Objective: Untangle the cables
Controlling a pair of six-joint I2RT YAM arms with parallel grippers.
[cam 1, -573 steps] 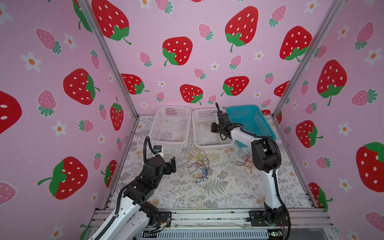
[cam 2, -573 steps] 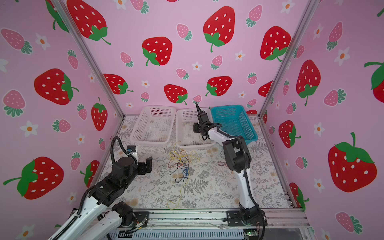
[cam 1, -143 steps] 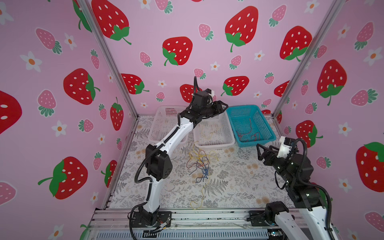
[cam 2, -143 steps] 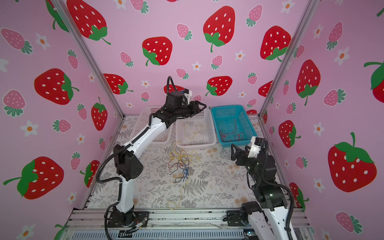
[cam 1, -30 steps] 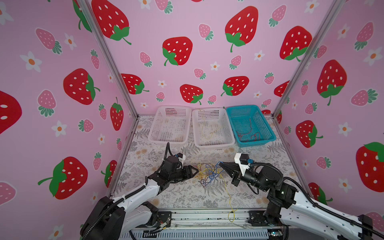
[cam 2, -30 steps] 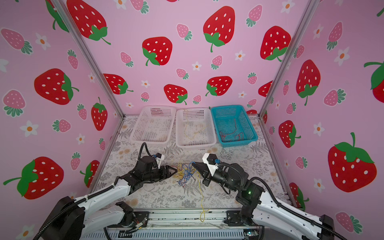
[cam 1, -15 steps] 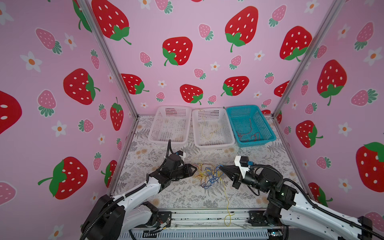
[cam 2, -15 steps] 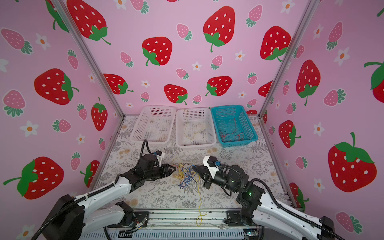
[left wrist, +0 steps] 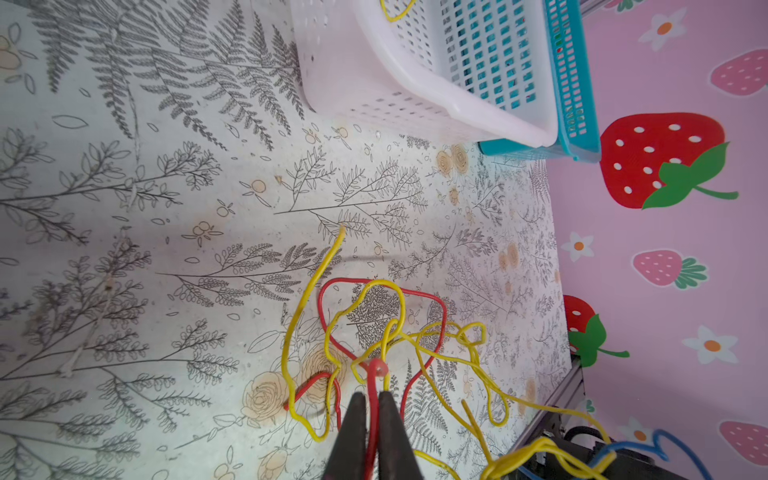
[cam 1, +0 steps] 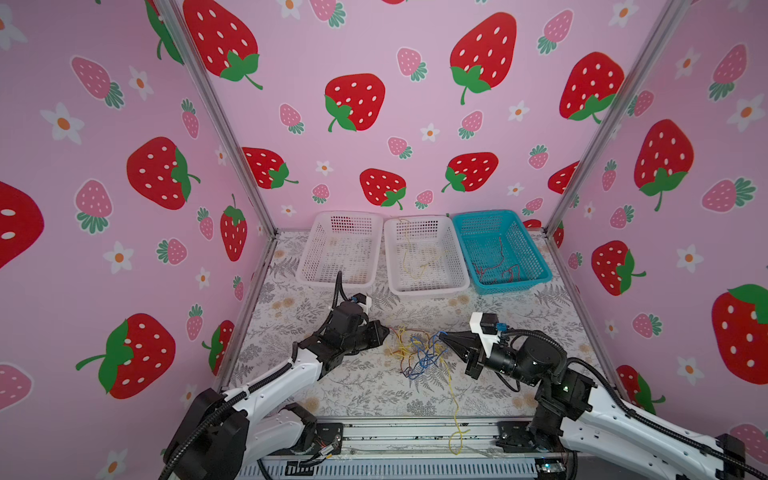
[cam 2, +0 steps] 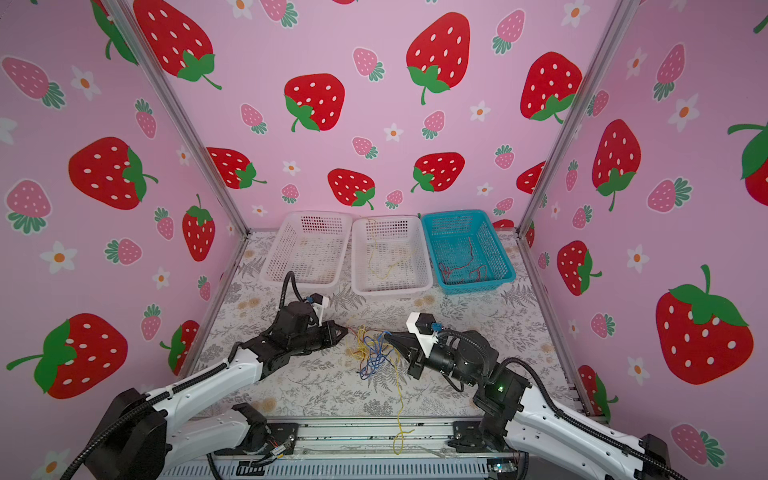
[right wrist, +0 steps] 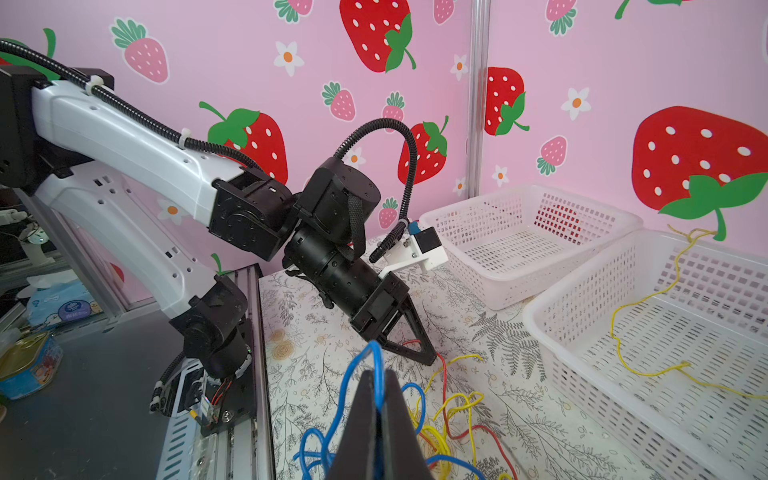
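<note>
The cables lie as a tangle of yellow, red and blue wires on the floral mat between the two arms. My left gripper reaches in low from the left. In the left wrist view this gripper is shut on a loop of the red cable. My right gripper meets the tangle from the right. The right wrist view shows that gripper shut on a loop of the blue cable. One yellow strand trails over the front rail.
Three baskets stand along the back wall. The left white basket holds nothing I can see. The middle white basket holds a yellow cable. The teal basket holds red cable. An aluminium rail runs along the front edge.
My left gripper has closed from open onto the red cable at the left side of the tangle. The right gripper has closed on the blue cable.
</note>
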